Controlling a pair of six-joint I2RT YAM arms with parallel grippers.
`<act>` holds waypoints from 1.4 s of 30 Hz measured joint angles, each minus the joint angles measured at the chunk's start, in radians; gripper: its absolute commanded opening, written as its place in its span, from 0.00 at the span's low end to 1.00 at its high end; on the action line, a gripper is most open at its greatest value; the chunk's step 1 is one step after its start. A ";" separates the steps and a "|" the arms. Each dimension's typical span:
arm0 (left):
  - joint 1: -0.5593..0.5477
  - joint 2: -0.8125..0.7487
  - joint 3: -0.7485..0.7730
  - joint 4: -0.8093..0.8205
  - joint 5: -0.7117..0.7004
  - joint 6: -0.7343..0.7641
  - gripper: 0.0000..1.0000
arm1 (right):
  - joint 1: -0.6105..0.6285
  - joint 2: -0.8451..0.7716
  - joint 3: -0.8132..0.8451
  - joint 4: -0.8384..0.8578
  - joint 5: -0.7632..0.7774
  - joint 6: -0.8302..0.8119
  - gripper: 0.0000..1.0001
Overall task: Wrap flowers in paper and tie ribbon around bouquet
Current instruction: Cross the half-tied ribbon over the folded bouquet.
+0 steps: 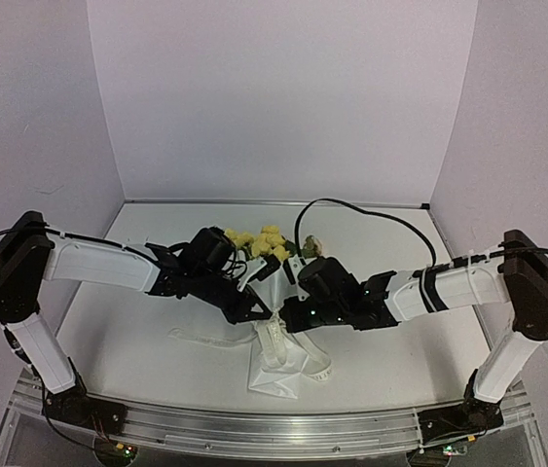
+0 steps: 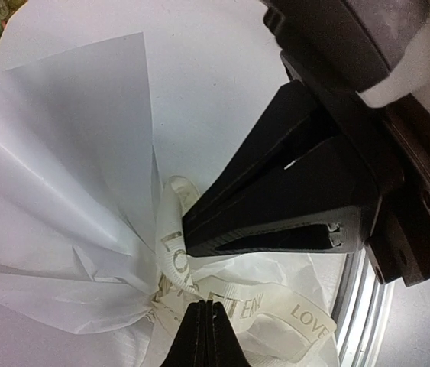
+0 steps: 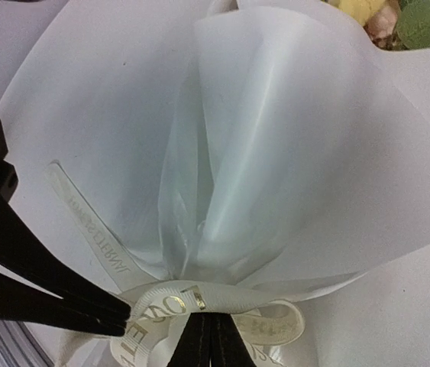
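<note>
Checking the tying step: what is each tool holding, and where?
The left tool and right tool each look shut on the ribbon, pinching it right where it wraps the paper's gathered waist.

arms: two, left arm (image 1: pixel 98 263) and right arm (image 1: pixel 449 288)
claws: two, left claw (image 1: pixel 257 310) and right claw (image 1: pixel 291 313)
bouquet (image 1: pixel 274 326): one
paper (image 3: pixel 276 153): one sheet
ribbon (image 3: pixel 199 300): one strip
flowers (image 1: pixel 259 243): one bunch; yellow blooms too crowded for an exact count
desk (image 1: pixel 147 341): one
cables (image 1: pixel 351 206): several, black, looping along both arms
walls (image 1: pixel 283 97): three
</note>
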 measured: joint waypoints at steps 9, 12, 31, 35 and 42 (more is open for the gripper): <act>0.000 -0.029 -0.017 0.027 0.024 -0.009 0.00 | -0.007 0.032 -0.023 0.151 -0.029 -0.057 0.00; 0.000 -0.029 -0.018 0.041 0.024 -0.023 0.00 | -0.007 0.050 -0.032 0.188 -0.048 -0.079 0.00; 0.000 -0.076 -0.124 0.186 -0.090 -0.138 0.00 | -0.007 0.069 -0.092 0.317 -0.063 -0.101 0.00; 0.000 -0.101 -0.135 0.212 -0.133 -0.150 0.00 | -0.007 0.069 -0.103 0.327 -0.068 -0.088 0.00; 0.000 -0.109 -0.138 0.239 -0.132 -0.151 0.00 | -0.007 0.069 -0.103 0.340 -0.071 -0.085 0.00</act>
